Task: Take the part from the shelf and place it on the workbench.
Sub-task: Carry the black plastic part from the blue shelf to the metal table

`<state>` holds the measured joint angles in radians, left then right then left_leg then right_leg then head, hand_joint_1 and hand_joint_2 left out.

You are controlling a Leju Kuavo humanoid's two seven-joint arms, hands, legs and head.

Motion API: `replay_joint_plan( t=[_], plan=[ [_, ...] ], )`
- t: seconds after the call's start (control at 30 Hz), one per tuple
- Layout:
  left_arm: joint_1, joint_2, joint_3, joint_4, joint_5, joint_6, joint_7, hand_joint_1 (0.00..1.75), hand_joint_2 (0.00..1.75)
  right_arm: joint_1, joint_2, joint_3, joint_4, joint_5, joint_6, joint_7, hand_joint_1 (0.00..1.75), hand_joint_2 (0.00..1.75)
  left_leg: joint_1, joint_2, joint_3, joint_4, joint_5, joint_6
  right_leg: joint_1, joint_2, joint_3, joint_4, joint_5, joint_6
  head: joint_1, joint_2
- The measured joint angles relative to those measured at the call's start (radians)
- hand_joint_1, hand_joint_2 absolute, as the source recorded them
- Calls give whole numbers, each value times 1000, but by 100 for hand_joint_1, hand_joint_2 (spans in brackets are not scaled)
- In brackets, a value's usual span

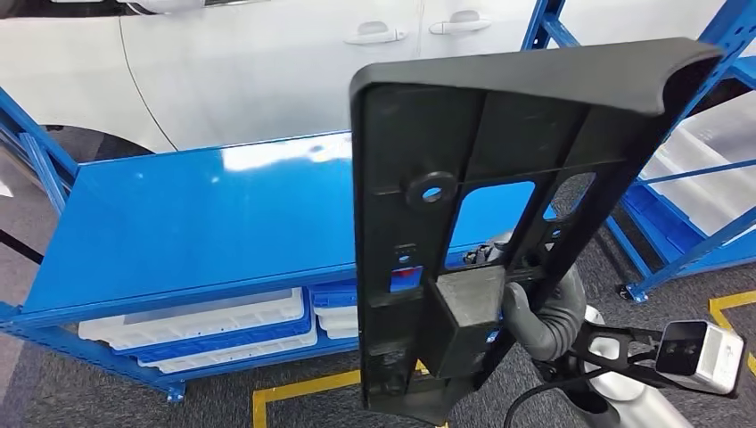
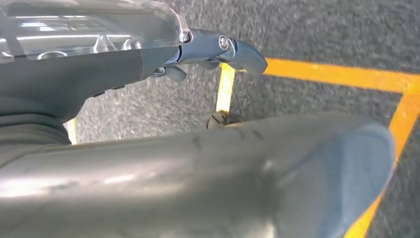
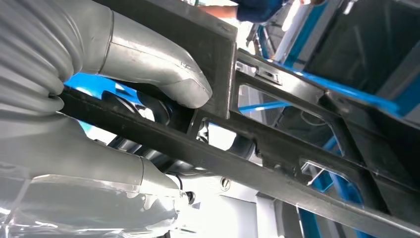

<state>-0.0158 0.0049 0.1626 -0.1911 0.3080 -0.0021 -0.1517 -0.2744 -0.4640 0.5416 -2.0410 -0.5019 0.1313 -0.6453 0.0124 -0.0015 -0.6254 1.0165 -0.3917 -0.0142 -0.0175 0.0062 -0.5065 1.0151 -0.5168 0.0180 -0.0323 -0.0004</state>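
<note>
A large black plastic part [image 1: 481, 205], a flat ribbed panel with cut-outs, stands upright in front of me. My right hand [image 1: 535, 308] grips it low on its right side, the grey thumb pressed on a block on the panel. In the right wrist view the thumb [image 3: 163, 74] lies across the part's frame [image 3: 277, 148] with the darker fingers behind it. The blue workbench top [image 1: 205, 223] lies bare beyond and left of the part. My left hand [image 2: 218, 49] hangs over the grey floor with nothing in it, its fingers straight and close together.
A white car [image 1: 267, 62] stands behind the workbench. Blue and white trays [image 1: 205, 325] sit on the bench's lower level. A blue shelf rack [image 1: 695, 187] stands at the right. Yellow floor tape [image 1: 303, 388] runs in front of the bench.
</note>
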Motion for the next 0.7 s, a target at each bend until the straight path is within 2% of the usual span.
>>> replay_joint_plan(
  t=[0.03, 0.07, 0.1, 0.13, 0.2, 0.23, 0.27, 0.3, 0.33, 0.37, 0.4, 0.43, 0.47, 0.5, 0.57, 0.6, 0.63, 0.7],
  plan=[
    [4, 0, 0, 0, -2, -3, -6, 0, 0, 21, 0, -14, 1, 9, 29, -7, 175, 175, 1, -2, -2, -1, 4, -7, -1, -2, -5, 0, 6, -9, 0, 0],
    [7, 0, 2, 0, -3, -5, -12, 0, 0, 45, 5, -30, 3, 29, 62, -14, 175, 175, 3, -4, -7, 4, -4, -12, 0, -5, -11, -2, 13, -19, 0, 0],
    [11, -1, 5, 0, 0, -6, -17, 0, 0, 69, 14, -42, 4, 52, 93, -22, 175, 175, 5, -4, -16, 22, -28, -16, -1, -8, -19, -4, 23, -30, 0, 0],
    [15, -3, 9, 0, 3, -6, -22, 0, 0, 92, 25, -50, 7, 74, 116, -30, 175, 175, 7, -4, -31, 62, -70, -19, -1, -11, -30, -6, 33, -38, 0, 0],
    [19, -6, 16, 0, 8, -6, -31, 0, 0, 131, 48, -57, 14, 103, 141, -41, 175, 175, 7, -3, -69, 188, -167, -22, 4, -11, -56, -5, 54, -47, 0, 0],
    [20, -7, 18, 0, 9, -6, -35, 0, 0, 145, 58, -60, 19, 110, 146, -44, 175, 175, 7, -3, -81, 249, -194, -23, 7, -11, -71, -4, 64, -49, 0, 0],
    [21, -8, 19, 0, 10, -6, -37, 0, 0, 155, 67, -61, 23, 114, 149, -45, 175, 175, 6, -3, -79, 284, -198, -21, 11, -11, -85, -2, 75, -50, 0, 0],
    [21, -9, 20, 0, 10, -5, -39, 0, 0, 162, 74, -63, 27, 116, 152, -46, 175, 175, 4, -3, -59, 283, -180, -17, 15, -11, -100, -1, 85, -50, 0, 0],
    [21, -10, 21, 0, 10, -5, -41, 0, 0, 167, 81, -66, 31, 117, 157, -47, 175, 175, 2, -3, -21, 247, -152, -10, 19, -10, -113, 1, 94, -50, 0, 0],
    [21, -10, 22, 0, 9, -5, -43, 0, 0, 170, 88, -70, 34, 117, 163, -45, 175, 175, -3, -3, 32, 181, -131, 1, 22, -10, -124, 2, 104, -50, 0, 0],
    [20, -11, 23, 0, 9, -6, -45, 0, 0, 172, 96, -77, 36, 117, 170, -43, 175, 175, -8, -3, 91, 100, -126, 13, 25, -10, -133, 4, 113, -48, 0, 0],
    [19, -12, 23, 0, 7, -8, -46, 0, 0, 173, 103, -84, 39, 116, 178, -38, 175, 175, -13, -2, 136, 34, -129, 20, 26, -11, -138, 3, 122, -45, 0, 0],
    [18, -12, 23, 0, 6, -11, -48, 0, 0, 173, 109, -93, 43, 113, 188, -31, 175, 175, -17, -1, 163, -12, -137, 25, 24, -12, -140, 2, 131, -40, 0, 0],
    [18, -13, 23, 0, 4, -14, -49, 0, 0, 175, 116, -102, 48, 108, 197, -23, 175, 175, -21, -1, 171, -34, -140, 27, 22, -13, -141, -1, 140, -34, 0, 0],
    [19, -15, 24, 0, 0, -20, -48, 0, 0, 181, 127, -123, 57, 98, 215, -11, 175, 175, -22, 1, 160, -46, -116, 35, 19, -13, -145, -6, 151, -22, 0, 0],
    [18, -16, 24, 1, -2, -21, -48, 0, 0, 188, 132, -134, 60, 94, 223, -8, 175, 175, -19, 4, 151, -53, -100, 41, 19, -11, -152, 4, 133, -16, 0, 0],
    [18, -16, 24, 1, -4, -22, -47, 0, 0, 195, 134, -146, 63, 91, 228, -6, 175, 175, -15, 6, 140, -60, -83, 45, 18, -9, -163, 31, 96, -11, 0, 0],
    [18, -17, 24, 2, -6, -22, -45, 0, 0, 214, 139, -168, 69, 89, 235, -4, 175, 175, -13, 9, 112, -63, -56, 50, 11, -6, -190, 140, -11, -1, 0, 0]
  ],
)
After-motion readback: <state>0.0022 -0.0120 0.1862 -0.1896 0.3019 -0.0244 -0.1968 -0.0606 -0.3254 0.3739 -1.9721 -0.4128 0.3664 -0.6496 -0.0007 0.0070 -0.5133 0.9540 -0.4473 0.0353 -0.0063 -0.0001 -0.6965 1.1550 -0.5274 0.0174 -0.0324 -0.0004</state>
